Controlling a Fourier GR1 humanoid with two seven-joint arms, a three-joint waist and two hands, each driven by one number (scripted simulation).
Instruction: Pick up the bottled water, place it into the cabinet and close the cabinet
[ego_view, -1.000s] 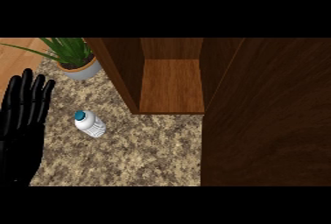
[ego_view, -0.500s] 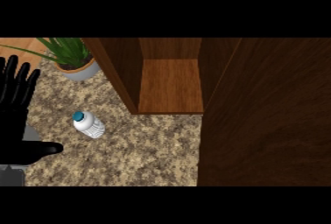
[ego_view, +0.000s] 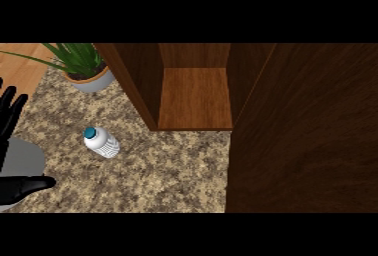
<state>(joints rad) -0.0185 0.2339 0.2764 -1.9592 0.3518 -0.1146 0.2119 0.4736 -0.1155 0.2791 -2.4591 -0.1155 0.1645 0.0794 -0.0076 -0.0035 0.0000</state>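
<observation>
One hand (ego_view: 10, 112), the left, is seen at the view's left edge w/ fingers straight and spread, nothing held or touched. Bottled water (ego_view: 101, 142) is standing on the counter (ego_view: 170, 170), apart from the hand, near the open cabinet (ego_view: 193, 95). Right hand not seen.

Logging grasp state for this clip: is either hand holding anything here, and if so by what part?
Nothing is held. The bottled water stands untouched on the counter; the left hand is at the left edge, apart from it.
</observation>
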